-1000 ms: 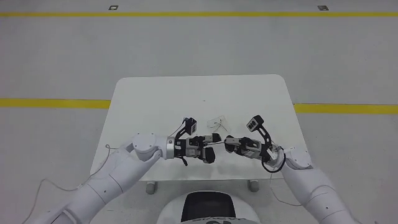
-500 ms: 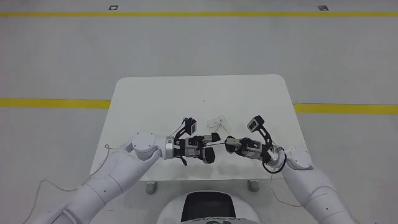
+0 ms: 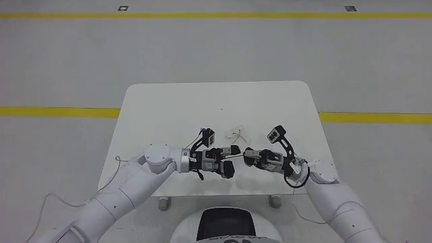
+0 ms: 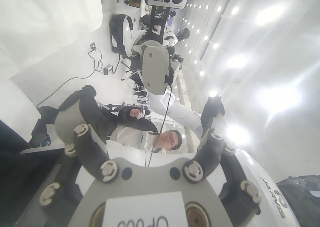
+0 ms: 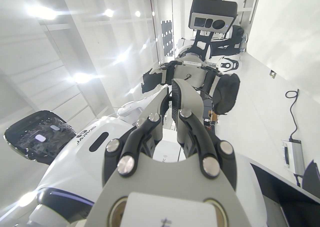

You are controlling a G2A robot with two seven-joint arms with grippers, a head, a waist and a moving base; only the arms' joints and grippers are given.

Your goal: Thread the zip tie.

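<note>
**Two grippers facing each other over the near edge of the table, seen from above and from each wrist.** Nearest the robot, the left gripper (image 4: 146,99) is released: its two black-tipped fingers (image 4: 79,99) stand wide apart with nothing clamped between them. Its mouth faces 3 o'clock in the top view. Just beside it, at 3 o'clock, the right gripper (image 5: 172,86) points back toward 9 o'clock. Its ribbed pads (image 5: 176,99) are drawn almost together, apparently pinching the zip tie (image 4: 163,112). The tie shows as a thin dark strand running from the right fingertips into the open mouth of the left gripper and reaching toward its palm. Its head and tail ends are too fine to tell apart. The long axis of the tie therefore lies on the 3-to-9 o'clock line joining the two grippers, and both are held above the table (image 3: 202,108). The free length lies nearer the left gripper, already between its spread fingers. The coming move probably depends on that gripper closing squarely across the strand without pushing it off this line. Farther out, at 12 o'clock from the gap between the grippers, a small clear plastic bag lies on the table. Beyond the table, a yellow floor line (image 3: 61,112) crosses from 9 to 3 o'clock.
</note>
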